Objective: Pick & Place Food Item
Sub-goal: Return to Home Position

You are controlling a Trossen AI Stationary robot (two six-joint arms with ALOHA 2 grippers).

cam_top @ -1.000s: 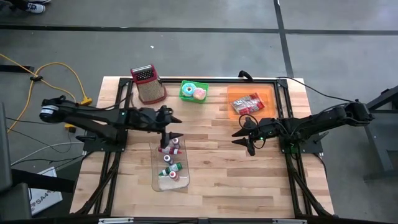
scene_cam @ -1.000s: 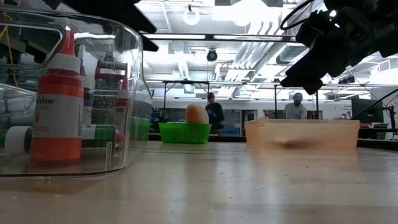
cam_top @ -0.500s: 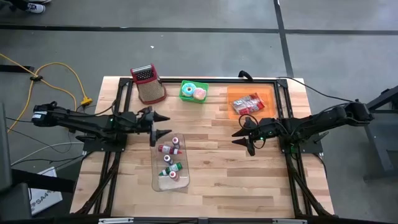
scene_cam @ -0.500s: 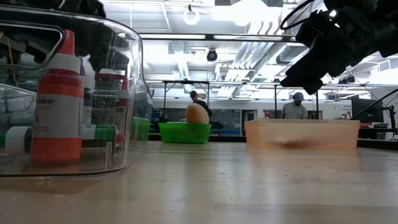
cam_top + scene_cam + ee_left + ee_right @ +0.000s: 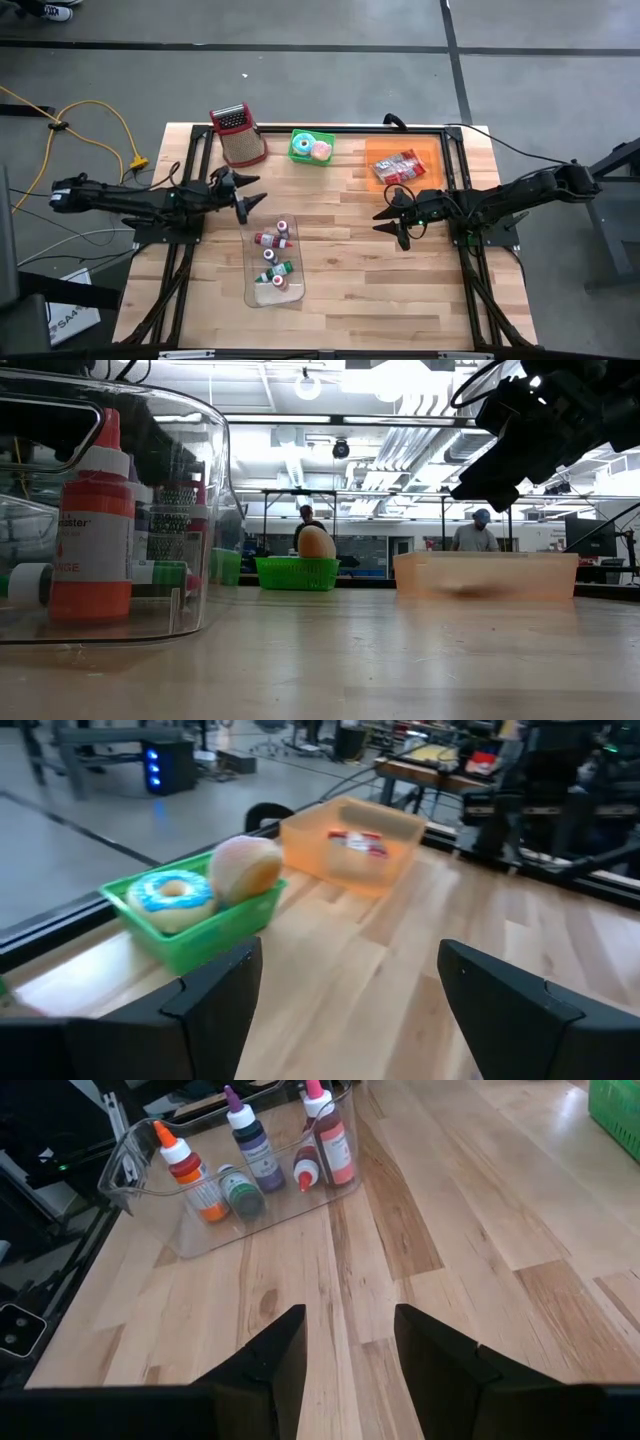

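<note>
Wooden surface point(image 5: 350, 270) lies beneath the open, empty left end effector point(image 5: 250, 203); the right end effector point(image 5: 393, 222) waits open opposite. Withdrawing the left level should clear the transparent plastic tray point(image 5: 249, 270) alongside.

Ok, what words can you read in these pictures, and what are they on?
"...aster": orange bottle in the clear tub, first letters hidden.
"...NGE": lower on the same bottle.
"SA4": white sheet on the floor beside the table.
Too small to read: red packets, the other bottles.
</note>
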